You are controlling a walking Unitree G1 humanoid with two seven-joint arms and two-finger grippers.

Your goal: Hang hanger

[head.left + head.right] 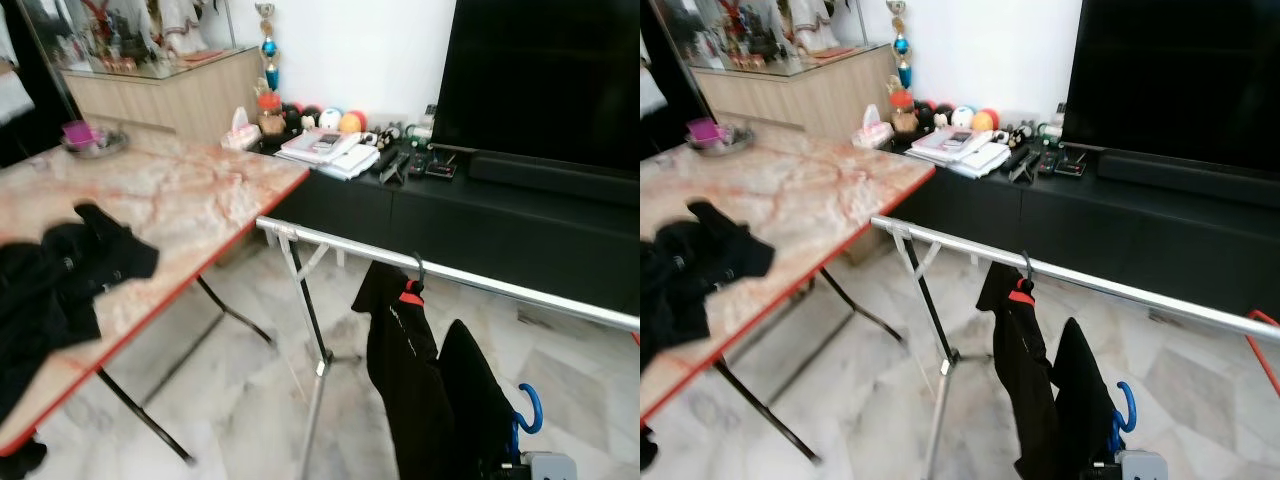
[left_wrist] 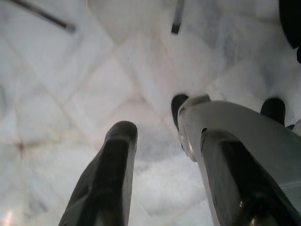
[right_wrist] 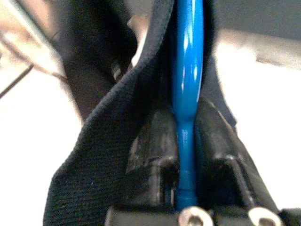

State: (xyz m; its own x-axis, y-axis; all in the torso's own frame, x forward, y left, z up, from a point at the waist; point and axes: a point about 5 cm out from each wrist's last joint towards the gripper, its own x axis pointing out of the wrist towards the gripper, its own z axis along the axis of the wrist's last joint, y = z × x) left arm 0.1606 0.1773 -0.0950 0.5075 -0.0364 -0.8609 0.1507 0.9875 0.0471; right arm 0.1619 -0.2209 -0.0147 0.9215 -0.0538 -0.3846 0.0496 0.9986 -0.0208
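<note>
My right gripper point(image 3: 186, 155) pinches the blue hanger point(image 3: 188, 70), low beside the hung garment point(image 1: 405, 370) and below the rail point(image 1: 480, 275), so I should raise its hook above the rail, then lower it on squarely.

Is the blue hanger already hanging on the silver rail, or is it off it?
Off it. The blue hanger, carrying a dark garment, sits below the silver rail, clamped in the right gripper.
</note>
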